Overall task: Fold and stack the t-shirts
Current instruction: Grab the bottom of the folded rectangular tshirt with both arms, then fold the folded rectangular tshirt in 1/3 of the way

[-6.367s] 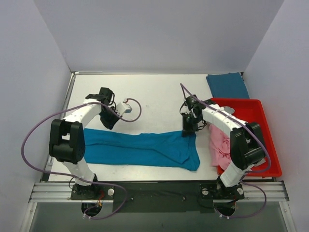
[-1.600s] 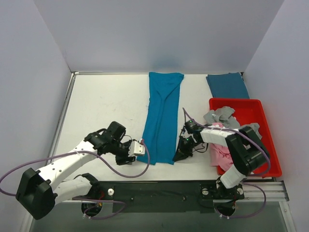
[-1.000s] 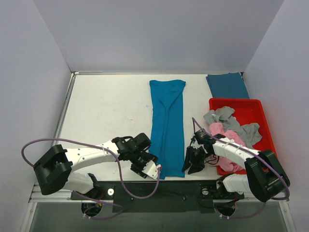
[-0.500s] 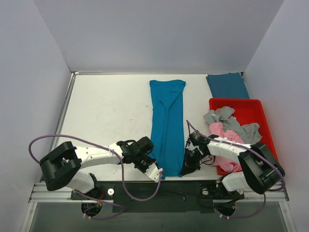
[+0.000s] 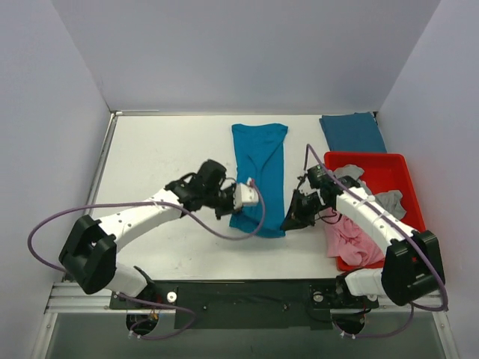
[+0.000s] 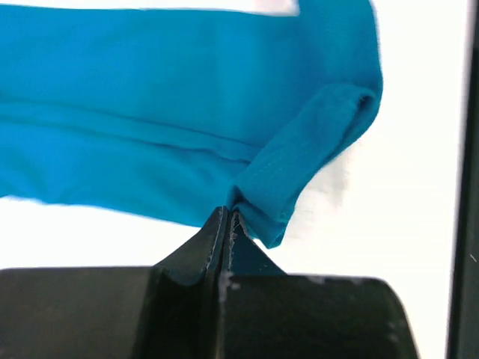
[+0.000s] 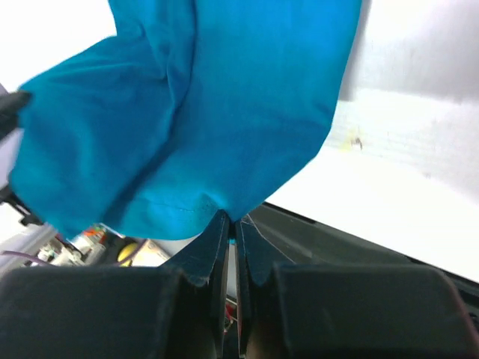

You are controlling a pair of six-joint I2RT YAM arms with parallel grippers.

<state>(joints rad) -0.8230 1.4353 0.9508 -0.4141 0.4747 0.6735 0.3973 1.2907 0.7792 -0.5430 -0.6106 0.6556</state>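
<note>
Top view, left to right.

- Left arm reaches from its base across the counter (image 5: 157, 157) toward the centre. Left hand (image 5: 227, 210) sits at the near left corner of the long teal t-shirt (image 5: 260, 161).
- Left wrist view: left hand (image 6: 224, 218) is clenched, fingers pressed together on a rolled hem fold of the long teal t-shirt (image 6: 150, 112). The rest of the cloth spreads flat beyond the fingertips.
- The long teal t-shirt lies as a narrow strip running from the far edge of the counter toward the arms, at centre. Its near end is raised off the counter between the two hands, with a shadow beneath it.
- Right hand (image 5: 289, 223) is at the near right corner of the same strip.
- Right wrist view: right hand (image 7: 230, 223) is clenched on the cloth's edge. The long teal t-shirt (image 7: 224, 112) hangs in loose folds beyond the fingertips.
- A folded teal t-shirt (image 5: 352, 132) lies flat at the far right corner, apart from the strip.
- The red tray (image 5: 410, 170) stands at the right edge. A pink t-shirt (image 5: 350, 241) is bunched at its near left side, and a grey t-shirt (image 5: 388, 202) lies crumpled in the middle, partly hidden by the right arm.
</note>
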